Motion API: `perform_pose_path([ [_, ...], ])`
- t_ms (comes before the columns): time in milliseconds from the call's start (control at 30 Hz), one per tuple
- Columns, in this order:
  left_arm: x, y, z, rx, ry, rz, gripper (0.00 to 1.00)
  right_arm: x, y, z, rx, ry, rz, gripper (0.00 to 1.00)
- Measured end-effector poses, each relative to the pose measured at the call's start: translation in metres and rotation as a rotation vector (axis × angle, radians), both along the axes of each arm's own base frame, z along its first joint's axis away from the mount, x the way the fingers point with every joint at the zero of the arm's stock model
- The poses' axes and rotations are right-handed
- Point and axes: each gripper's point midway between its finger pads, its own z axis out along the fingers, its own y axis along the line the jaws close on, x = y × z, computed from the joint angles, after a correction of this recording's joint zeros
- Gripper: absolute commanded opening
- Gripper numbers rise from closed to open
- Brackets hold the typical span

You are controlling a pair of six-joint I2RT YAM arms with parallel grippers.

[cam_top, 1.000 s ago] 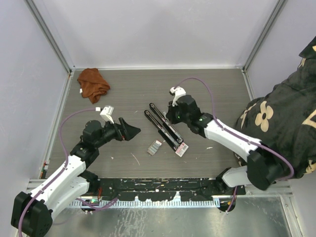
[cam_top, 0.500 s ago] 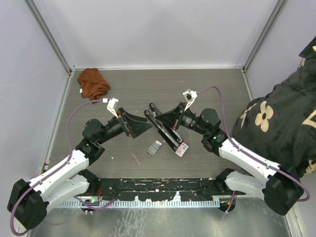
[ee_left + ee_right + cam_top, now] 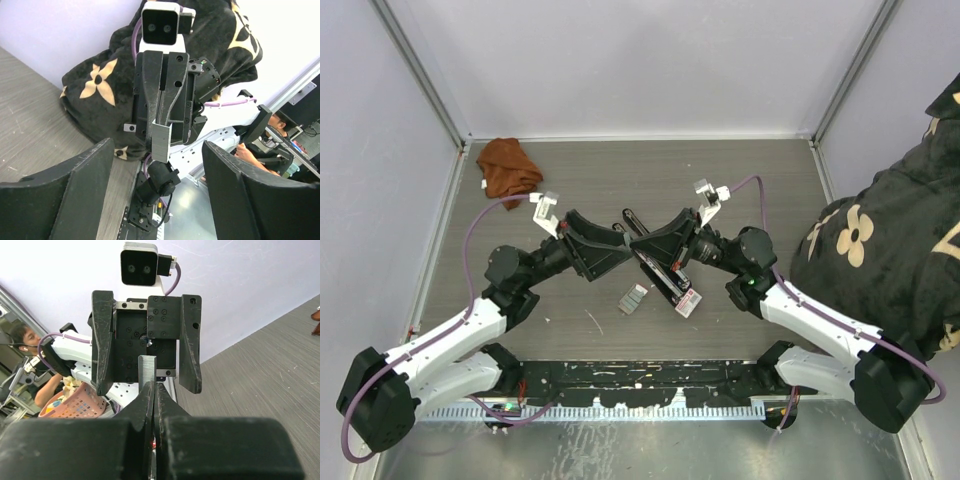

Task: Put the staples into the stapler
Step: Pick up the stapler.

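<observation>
My two grippers meet tip to tip above the middle of the table. The right gripper (image 3: 642, 246) (image 3: 155, 386) is shut on a short silvery-grey strip of staples (image 3: 147, 368) (image 3: 161, 142), which sticks out past its fingertips. My left gripper (image 3: 618, 250) (image 3: 157, 146) stands open, one finger on each side of that strip and not touching it. Under them the black stapler (image 3: 666, 283) lies opened out flat. The small grey tray with more staples (image 3: 634, 297) and the red-and-white box (image 3: 688, 303) rest just in front of it.
A rust-brown cloth (image 3: 508, 170) lies at the back left corner. A black flowered blanket lies draped past the right edge. Lilac walls and metal posts close in the table.
The right arm lifted off the stapler and turned to face left. The left gripper travelled right until it met it, its jaws narrowing a little around the strip.
</observation>
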Motion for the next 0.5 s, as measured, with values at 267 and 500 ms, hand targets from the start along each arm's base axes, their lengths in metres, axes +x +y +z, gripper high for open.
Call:
perform_pose_path([
  [267, -0.006, 0.001, 0.008, -0.026, -0.029, -0.021, 0.56, -0.005, 0.000, 0.007, 0.042, 0.008, 0.038, 0.01],
  [500, -0.012, 0.001, 0.019, -0.047, -0.064, -0.040, 0.43, -0.007, 0.005, 0.005, 0.057, 0.037, 0.084, 0.01],
])
